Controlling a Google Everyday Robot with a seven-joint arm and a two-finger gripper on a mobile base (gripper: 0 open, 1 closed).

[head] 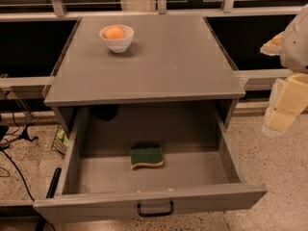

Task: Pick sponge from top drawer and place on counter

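Note:
The sponge (pixel 146 156), dark green on top over a yellow base, lies flat on the floor of the open top drawer (pixel 96 177), near the middle and a little toward its front. The drawer is pulled out wide, with its grey front panel and black loop handle (pixel 155 209) at the bottom of the view. The grey counter (pixel 159 66) spreads above it. My gripper (pixel 284 112) hangs at the far right edge, outside the cabinet, to the right of the drawer and at about counter height. It holds nothing that I can see.
A white bowl (pixel 116 41) with an orange fruit (pixel 114 32) stands on the counter's back left. Window rails run behind the cabinet. Black cables (pixel 14 143) and a wire basket (pixel 60 141) sit on the speckled floor at the left.

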